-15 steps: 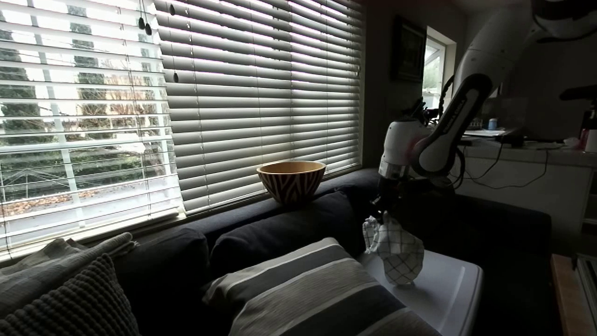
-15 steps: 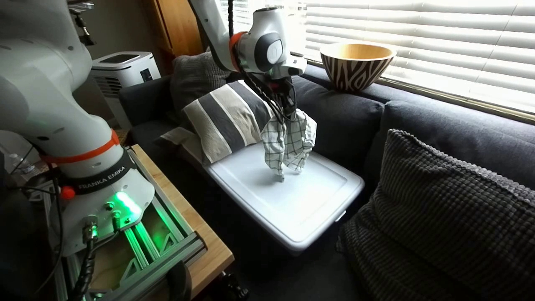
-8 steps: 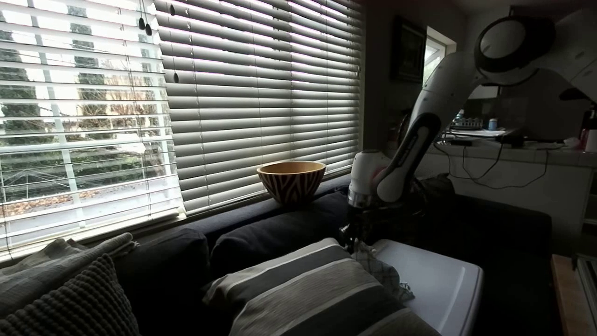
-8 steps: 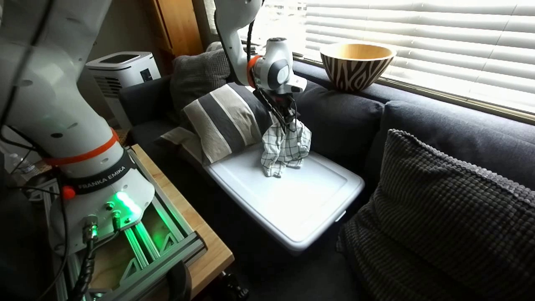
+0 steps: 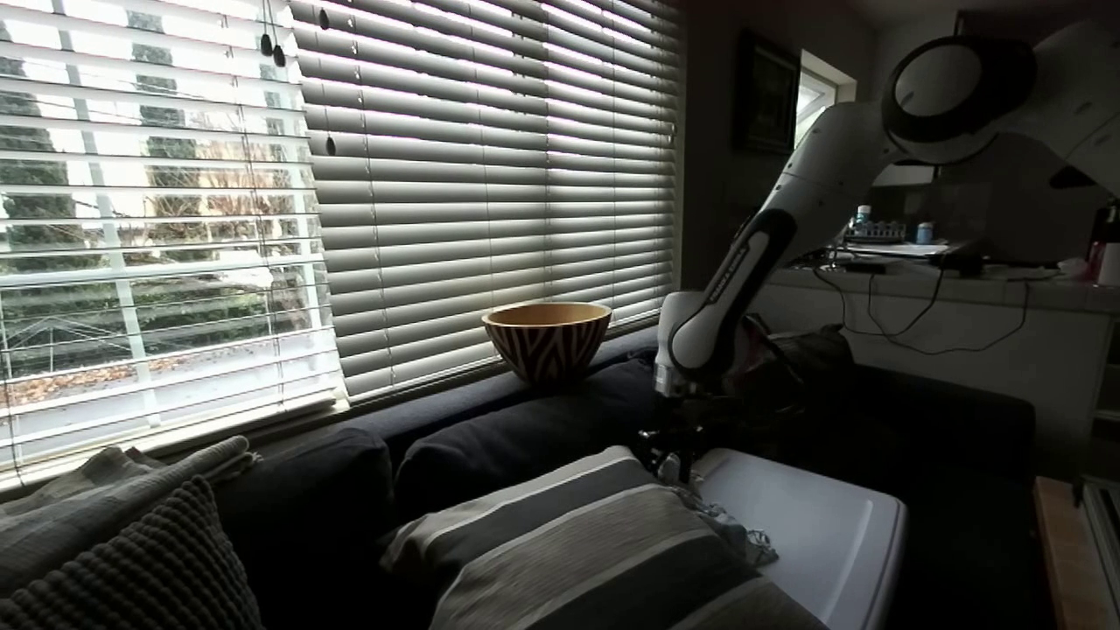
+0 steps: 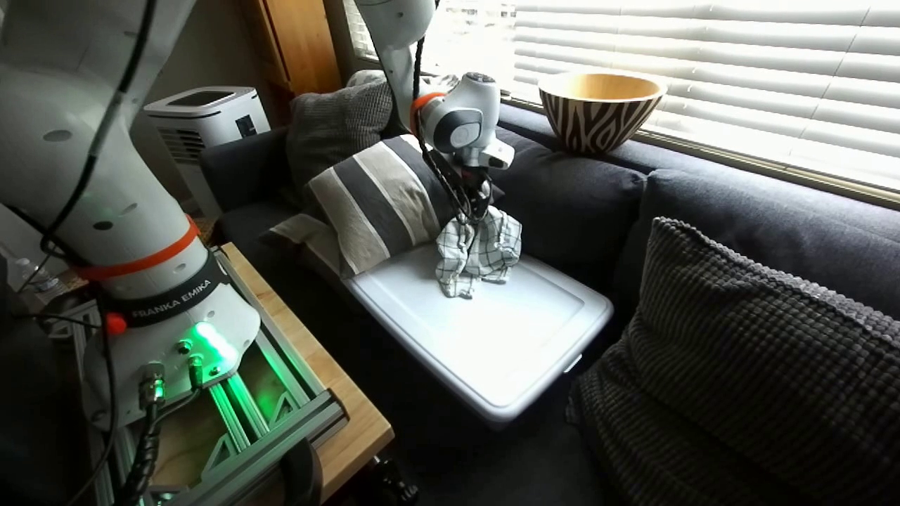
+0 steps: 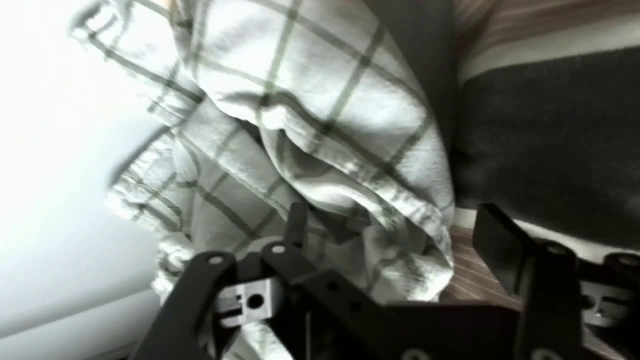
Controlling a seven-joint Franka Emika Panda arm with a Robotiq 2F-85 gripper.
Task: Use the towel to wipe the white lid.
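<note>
The white towel (image 6: pixel 485 246) with its dark grid lines lies crumpled on the far part of the white lid (image 6: pixel 485 344), close to the striped pillow. My gripper (image 7: pixel 395 235) is open right over it in the wrist view. Loose folds of the towel rise between the spread fingers (image 7: pixel 500 245), with a gap on the right side, so no grip shows. In an exterior view the gripper (image 5: pixel 669 451) is low and dark, and the pillow hides much of the towel. The lid's near half is uncovered.
The striped pillow (image 6: pixel 387 197) leans over the lid's far edge, beside the gripper. A zebra-patterned bowl (image 6: pixel 598 116) stands on the sofa's back. A dark ribbed pillow (image 6: pixel 745 365) is at the lid's near right. The robot's wooden stand (image 6: pixel 358 414) lies opposite.
The arm has come down, and the towel that hung from the gripper has settled in a heap on the lid. The jaws have since spread and let it go.
</note>
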